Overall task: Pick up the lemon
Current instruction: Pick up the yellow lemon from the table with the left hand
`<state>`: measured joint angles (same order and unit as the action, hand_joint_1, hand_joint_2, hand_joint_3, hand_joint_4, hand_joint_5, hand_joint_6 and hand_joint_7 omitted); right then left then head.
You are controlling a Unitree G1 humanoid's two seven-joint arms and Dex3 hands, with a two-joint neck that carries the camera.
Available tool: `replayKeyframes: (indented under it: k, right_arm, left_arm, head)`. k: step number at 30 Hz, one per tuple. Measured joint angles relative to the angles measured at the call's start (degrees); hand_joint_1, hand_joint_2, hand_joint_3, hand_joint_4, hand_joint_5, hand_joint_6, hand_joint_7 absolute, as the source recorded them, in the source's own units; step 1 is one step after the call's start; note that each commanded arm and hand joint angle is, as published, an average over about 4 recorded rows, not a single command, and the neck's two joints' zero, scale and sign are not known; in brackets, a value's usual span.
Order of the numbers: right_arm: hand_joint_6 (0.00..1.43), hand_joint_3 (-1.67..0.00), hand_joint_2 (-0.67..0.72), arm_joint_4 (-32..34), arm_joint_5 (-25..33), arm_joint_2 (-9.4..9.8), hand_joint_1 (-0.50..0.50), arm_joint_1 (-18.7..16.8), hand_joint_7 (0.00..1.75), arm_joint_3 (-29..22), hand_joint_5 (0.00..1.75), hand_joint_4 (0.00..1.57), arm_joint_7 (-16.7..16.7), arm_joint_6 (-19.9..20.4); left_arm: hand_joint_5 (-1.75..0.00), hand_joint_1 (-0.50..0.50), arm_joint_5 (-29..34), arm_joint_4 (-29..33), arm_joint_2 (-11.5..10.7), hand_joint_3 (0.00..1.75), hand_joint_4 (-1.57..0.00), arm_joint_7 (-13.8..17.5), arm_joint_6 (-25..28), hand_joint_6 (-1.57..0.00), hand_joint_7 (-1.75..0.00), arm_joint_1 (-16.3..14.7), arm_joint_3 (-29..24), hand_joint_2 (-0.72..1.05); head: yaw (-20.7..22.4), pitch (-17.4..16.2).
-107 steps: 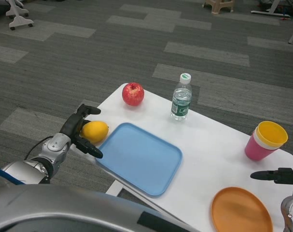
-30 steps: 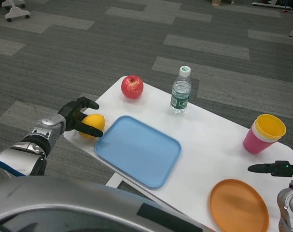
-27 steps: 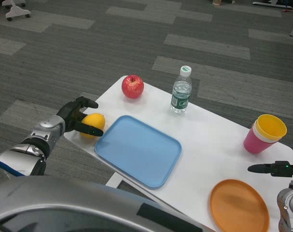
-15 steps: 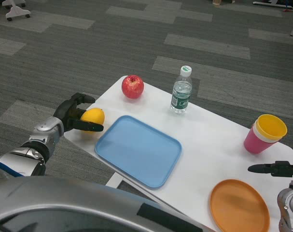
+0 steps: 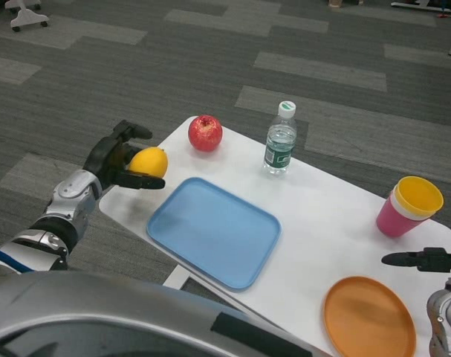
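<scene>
While its silver forearm reaches in from the lower left, left hand [image 5: 115,158] curled around the lemon [image 5: 148,161], fruit held above the white table's [image 5: 322,223] left edge, beside the blue tray [image 5: 214,230], right hand [image 5: 422,259] at lower right, grasp unclear

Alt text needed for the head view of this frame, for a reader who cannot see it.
The robot's left hand holds a yellow lemon at the left end of a white table. On the table are a blue tray, red apple, water bottle, stacked cups and orange plate; the right hand waits at the right edge.
</scene>
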<state>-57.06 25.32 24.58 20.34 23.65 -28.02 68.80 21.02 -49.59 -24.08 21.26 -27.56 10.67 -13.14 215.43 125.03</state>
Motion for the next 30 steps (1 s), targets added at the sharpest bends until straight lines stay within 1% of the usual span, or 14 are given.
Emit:
replayKeyframes:
  k: [2,7,10,13,19,23,27,30]
  right_arm:
    - [0.00,0.00,0.53,0.0,0.0,-0.01,-0.46,0.0,0.00,0.0,0.00,0.00,0.0,0.0]
    - [0.00,0.00,0.53,0.0,0.0,-0.04,-0.46,0.0,0.00,0.0,0.00,0.00,0.0,0.0]
    - [0.00,0.00,0.53,0.0,0.1,-0.05,-0.46,0.0,0.00,0.0,0.00,0.00,0.0,0.0]
    - [0.00,0.00,0.53,0.0,0.1,-0.06,-0.46,0.0,0.00,0.1,0.00,0.00,0.0,0.0]
    - [0.00,0.00,0.53,-0.1,0.1,-0.06,-0.46,0.0,0.00,0.1,0.00,0.00,0.0,0.0]
    - [0.00,0.00,0.53,-0.2,0.1,-0.07,-0.46,0.0,0.00,0.1,0.00,0.00,0.0,0.0]
    - [0.00,0.00,0.53,-0.3,0.1,-0.06,-0.46,0.3,0.00,0.1,0.00,0.00,0.0,0.0]
    - [0.00,0.00,0.53,-0.4,0.1,-0.06,-0.46,0.7,0.00,0.1,0.00,0.00,0.0,0.0]
  left_arm:
    - [-1.75,0.50,0.4,2.5,0.3,0.09,0.00,0.0,-1.2,0.00,-1.68,-0.1,1.4,1.05]
    - [-1.75,0.50,0.6,7.6,1.1,0.09,0.00,-0.1,-3.6,0.00,-1.68,-0.3,5.1,1.05]
    - [-1.75,0.50,0.7,9.8,1.5,0.09,0.00,-0.4,-4.9,0.00,-1.68,-0.3,7.2,1.05]
    - [-1.75,0.50,0.7,11.2,1.9,0.09,-0.02,-0.8,-6.0,0.00,-1.68,-0.3,9.0,1.05]
    - [-1.75,0.50,1.0,12.8,2.7,0.09,-0.04,-1.9,-7.6,0.00,-1.68,-0.1,12.2,1.05]
    - [-1.75,0.50,1.0,13.6,2.7,0.09,-0.06,-2.5,-8.4,0.00,-1.68,0.4,13.5,1.05]
    - [-1.75,0.50,1.1,13.7,2.8,0.09,-0.07,-3.0,-8.9,0.00,-1.68,1.1,14.8,1.05]
    - [-1.75,0.50,1.1,13.8,2.8,0.09,-0.07,-3.0,-8.9,0.00,-1.68,2.0,15.3,1.05]
  head:
    - [-0.5,0.3]
    - [-3.3,1.9]
    - [-6.1,3.2]
    - [-10.9,4.8]
    - [-23.8,7.7]
    - [-31.7,8.1]
    - [-37.0,7.8]
    - [-39.2,8.1]
